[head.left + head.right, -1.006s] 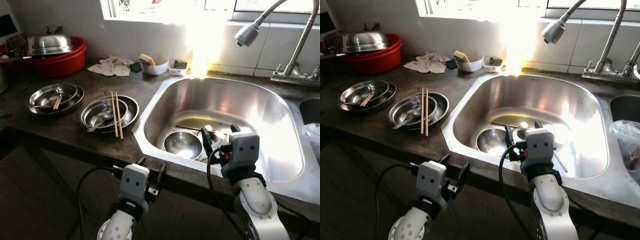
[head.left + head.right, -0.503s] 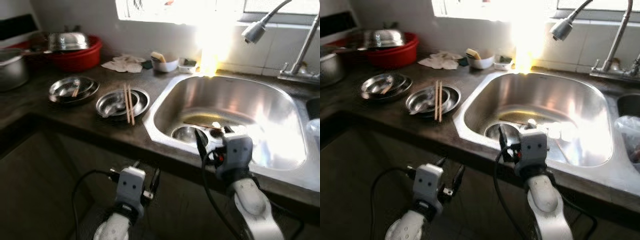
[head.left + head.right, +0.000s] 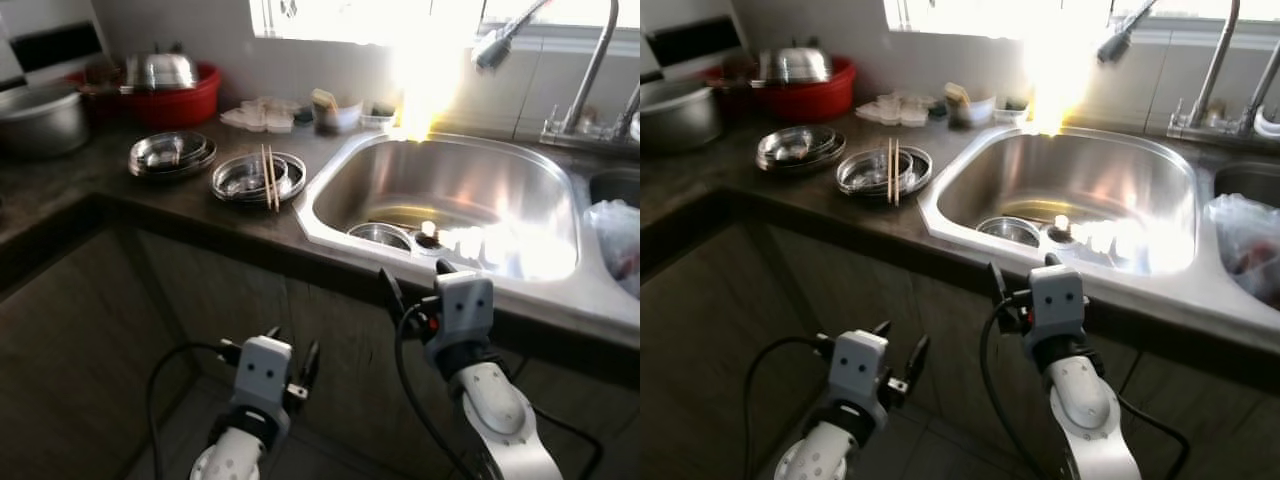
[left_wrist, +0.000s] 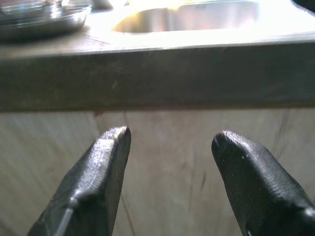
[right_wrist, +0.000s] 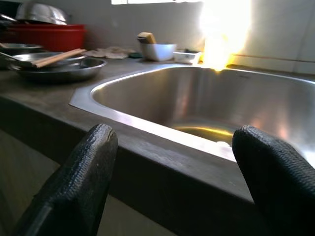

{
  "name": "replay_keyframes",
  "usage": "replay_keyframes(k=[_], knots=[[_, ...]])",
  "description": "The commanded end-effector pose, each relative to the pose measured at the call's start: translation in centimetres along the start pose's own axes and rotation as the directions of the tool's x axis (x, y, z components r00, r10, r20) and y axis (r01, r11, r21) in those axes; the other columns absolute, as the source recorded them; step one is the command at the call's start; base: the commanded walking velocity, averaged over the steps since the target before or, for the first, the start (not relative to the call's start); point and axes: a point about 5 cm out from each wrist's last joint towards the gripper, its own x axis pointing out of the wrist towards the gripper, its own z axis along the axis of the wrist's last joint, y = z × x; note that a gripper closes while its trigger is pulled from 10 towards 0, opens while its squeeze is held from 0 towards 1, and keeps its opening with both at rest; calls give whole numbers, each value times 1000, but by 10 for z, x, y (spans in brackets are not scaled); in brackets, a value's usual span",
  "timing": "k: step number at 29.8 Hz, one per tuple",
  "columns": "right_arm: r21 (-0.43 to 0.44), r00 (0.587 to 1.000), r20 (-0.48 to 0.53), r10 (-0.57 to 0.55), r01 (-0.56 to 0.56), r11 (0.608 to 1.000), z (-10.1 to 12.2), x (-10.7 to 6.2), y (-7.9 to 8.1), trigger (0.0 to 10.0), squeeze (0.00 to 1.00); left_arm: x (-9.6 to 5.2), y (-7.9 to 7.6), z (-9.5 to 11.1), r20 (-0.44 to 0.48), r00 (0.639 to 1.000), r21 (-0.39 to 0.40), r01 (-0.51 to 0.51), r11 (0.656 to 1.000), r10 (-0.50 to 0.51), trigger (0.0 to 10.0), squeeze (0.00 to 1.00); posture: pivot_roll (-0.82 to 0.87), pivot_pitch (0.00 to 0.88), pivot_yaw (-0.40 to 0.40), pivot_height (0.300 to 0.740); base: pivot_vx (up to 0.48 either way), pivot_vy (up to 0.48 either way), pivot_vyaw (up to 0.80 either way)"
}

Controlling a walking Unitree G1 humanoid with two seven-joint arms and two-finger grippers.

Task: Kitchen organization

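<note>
A steel sink (image 3: 520, 180) is set in the dark counter, with a steel bowl (image 3: 378, 235) and small items on its floor. Left of it stands a stack of steel plates with chopsticks (image 3: 268, 176) across them, and further left another steel plate stack (image 3: 170, 152). My right gripper (image 3: 412, 278) is open and empty, held just in front of the counter edge below the sink; the right wrist view has its fingertips (image 5: 93, 147) level with the rim. My left gripper (image 3: 292, 348) is open and empty, lower down, facing the cabinet front (image 4: 167, 147).
A red basin (image 3: 175, 100) with a steel lid and a grey pot (image 3: 40, 118) stand at the back left. A white bowl (image 3: 335, 115) and a cloth (image 3: 255, 113) sit under the window. The faucet (image 3: 600, 60) and a plastic bag (image 3: 615, 230) are at right.
The whole view has drawn back from the counter. My right gripper, which was over the sink's front rim, is now in front of the counter edge. The dishes lie as before.
</note>
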Motion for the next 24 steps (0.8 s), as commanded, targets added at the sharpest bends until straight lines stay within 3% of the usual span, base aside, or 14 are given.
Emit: replay_keyframes(k=[1,20,24], knots=[[13,1000,-3,16,-16,1000,0,0,5,10000,0,-2,4,-1,-9,1000,15,-7,1000,8,10000,0,16,48,6,740,-292,0,0],[13,999,-14,35,-35,999,-3,2,7,10000,0,-1,3,-2,-12,1000,16,-6,1000,7,10000,0,15,40,1,740,-288,0,758],[13,999,-13,37,-37,999,-3,4,7,10000,0,0,3,-2,-13,1000,15,-6,1000,6,10000,0,15,39,2,740,0,0,800]])
